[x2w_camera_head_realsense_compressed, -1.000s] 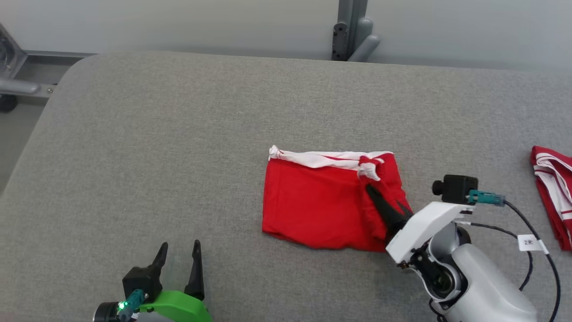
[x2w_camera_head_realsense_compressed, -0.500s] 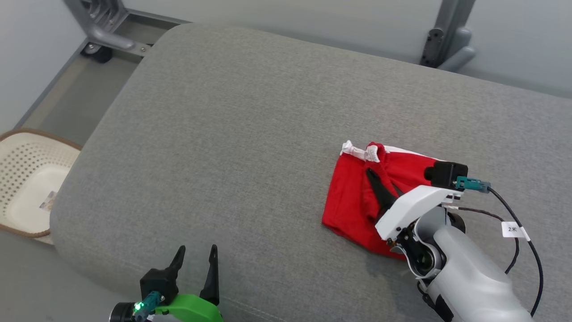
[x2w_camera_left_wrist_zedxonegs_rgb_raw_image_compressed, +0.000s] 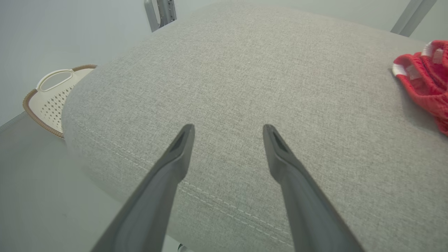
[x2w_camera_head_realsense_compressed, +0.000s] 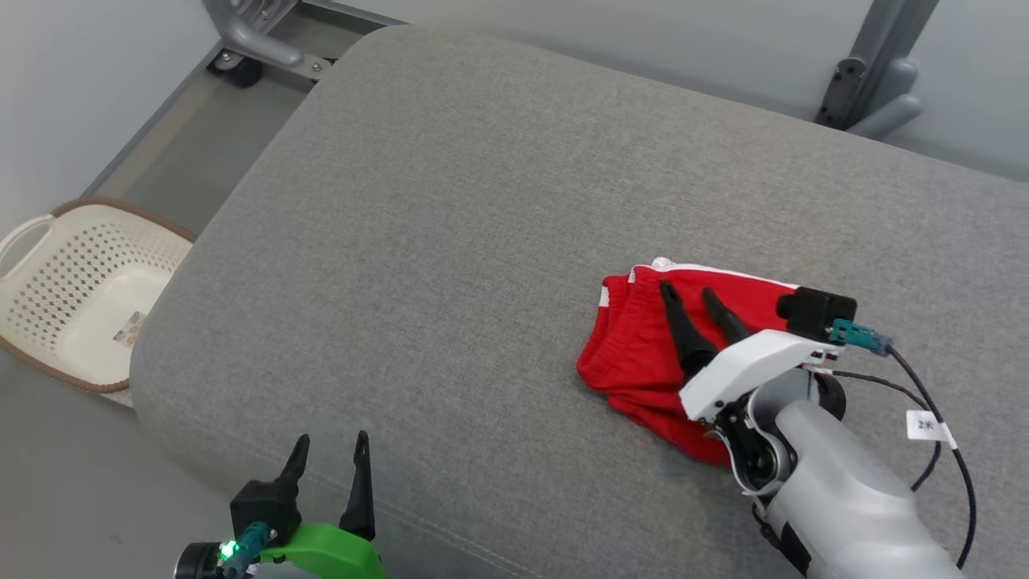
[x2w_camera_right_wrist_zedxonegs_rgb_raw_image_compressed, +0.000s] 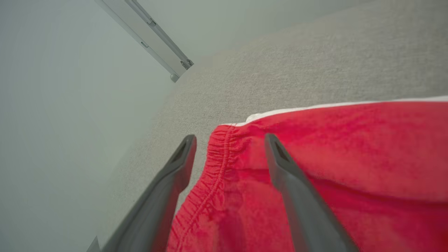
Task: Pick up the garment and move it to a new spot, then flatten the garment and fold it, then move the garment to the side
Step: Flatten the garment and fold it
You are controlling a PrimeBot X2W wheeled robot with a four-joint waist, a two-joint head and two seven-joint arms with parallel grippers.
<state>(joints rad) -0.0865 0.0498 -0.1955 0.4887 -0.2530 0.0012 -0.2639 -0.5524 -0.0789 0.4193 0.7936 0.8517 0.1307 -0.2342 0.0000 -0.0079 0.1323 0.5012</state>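
Since the earlier frame the right gripper [x2w_camera_head_realsense_compressed: 686,289] has let go: fingers [x2w_camera_head_realsense_compressed: 682,326] spread, nothing pinched, garment [x2w_camera_head_realsense_compressed: 635,362] folded under them at 4 o'clock on the tabletop [x2w_camera_head_realsense_compressed: 482,241]; camera turned too. The left gripper [x2w_camera_head_realsense_compressed: 331,439], spread and empty, sits well apart at 7 o'clock, so right arm is nearer. Right wrist view shows elastic edge [x2w_camera_right_wrist_zedxonegs_rgb_raw_image_compressed: 217,168] running 1-to-7 o'clock btw. the fingers; head view adds a basket [x2w_camera_head_realsense_compressed: 72,265] at 9 o'clock.

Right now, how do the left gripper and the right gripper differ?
The left gripper sits over the bare grey cushion near its front edge; the right gripper sits over the red garment. The left gripper's mount is green, the right gripper's white. Both are open and grip nothing.
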